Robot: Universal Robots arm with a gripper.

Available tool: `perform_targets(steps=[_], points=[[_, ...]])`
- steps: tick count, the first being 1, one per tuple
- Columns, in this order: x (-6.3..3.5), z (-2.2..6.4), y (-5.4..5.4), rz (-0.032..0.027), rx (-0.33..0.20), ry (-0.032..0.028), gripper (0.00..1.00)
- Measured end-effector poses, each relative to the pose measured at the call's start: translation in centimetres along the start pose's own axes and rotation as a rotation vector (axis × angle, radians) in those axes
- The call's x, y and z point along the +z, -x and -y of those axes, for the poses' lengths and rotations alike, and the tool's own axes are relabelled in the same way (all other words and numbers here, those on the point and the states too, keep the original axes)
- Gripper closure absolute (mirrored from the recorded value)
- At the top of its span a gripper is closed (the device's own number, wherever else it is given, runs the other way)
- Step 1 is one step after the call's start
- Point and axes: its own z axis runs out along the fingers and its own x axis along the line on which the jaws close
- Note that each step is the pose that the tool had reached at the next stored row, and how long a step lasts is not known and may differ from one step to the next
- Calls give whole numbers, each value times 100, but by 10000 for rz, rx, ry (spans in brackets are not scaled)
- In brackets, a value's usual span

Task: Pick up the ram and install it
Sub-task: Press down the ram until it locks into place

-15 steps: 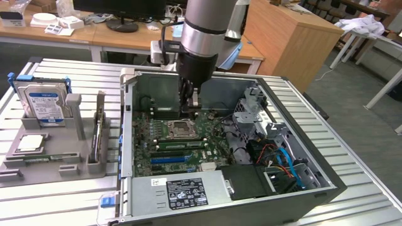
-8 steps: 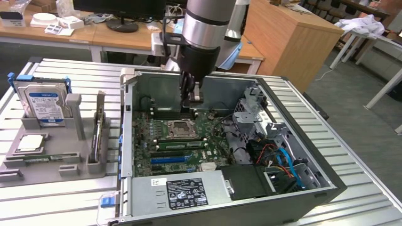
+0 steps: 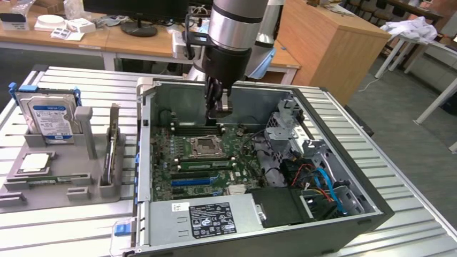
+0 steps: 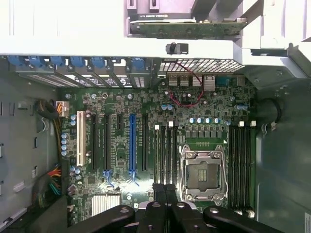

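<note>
The claw [image 3: 220, 111] hangs inside the open computer case [image 3: 371, 209], high over the motherboard [image 3: 214, 160], with its fingers pressed together well above the dark memory slots [image 4: 165, 145] beside the empty processor socket [image 4: 203, 172]. No green board shows between the fingers. The ram [image 3: 111, 152] – a thin green stick – stands on edge in the grey holder tray [image 3: 64, 187] on the bench [image 3: 71, 225], just outside the case wall nearest the bench's edge at the exterior view's left. The wrist view does not show it.

By my reading the pick-up is not yet done, though the claw is already at the install site. Seating will call for the stick square to a slot.

The hard drive [image 3: 50, 115] wears a blue label and the power supply [image 3: 207, 219] a black one – neither legible.
</note>
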Motion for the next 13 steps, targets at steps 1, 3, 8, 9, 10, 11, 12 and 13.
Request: perform_targets(steps=[1,3,8,9,10,11,12,13], points=[[0,0,0,0,0,0,89],[-2,14,0,-3,-3,2,89],[-2,97,1,-2,0,6,89],[-2,118,1,-2,-1,10,89],[-2,142,1,-2,1,15,89],[-2,165,1,-2,1,19,89],[-2,187,2,-2,2,23,89],[-2,207,2,-1,1,26,89]])
